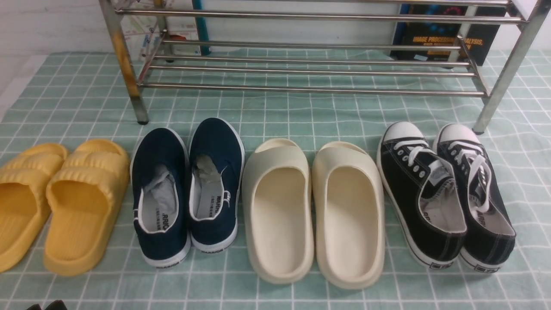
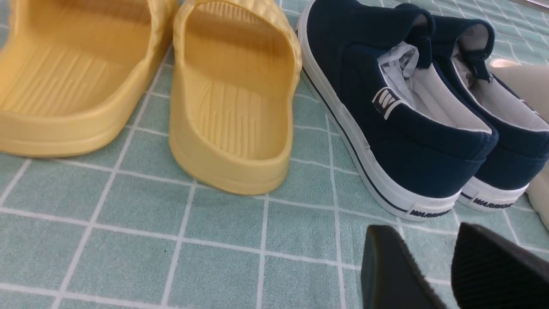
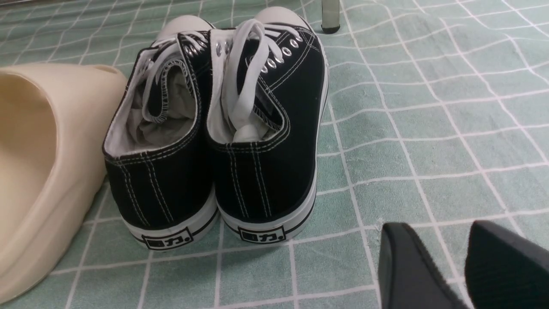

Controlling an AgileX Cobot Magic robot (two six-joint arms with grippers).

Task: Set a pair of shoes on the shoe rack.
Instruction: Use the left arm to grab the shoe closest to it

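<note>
Across the front view's lower half, on the green checked cloth (image 1: 301, 116), stand yellow slides (image 1: 60, 202), the navy slip-on sneakers (image 1: 187, 189) left of centre, cream slides (image 1: 314, 211) and black lace-up sneakers (image 1: 443, 193). The steel shoe rack (image 1: 310, 69) spans the top, apart from them. The left claw (image 2: 429, 257) and the right claw (image 3: 433, 253) stand parted, gripping nothing.

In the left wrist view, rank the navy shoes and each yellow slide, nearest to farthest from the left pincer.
1. Navy shoes, heels just ahead of the left pincer.
2. Inner yellow slide, beside them.
3. Outer yellow slide, farthest.
</note>
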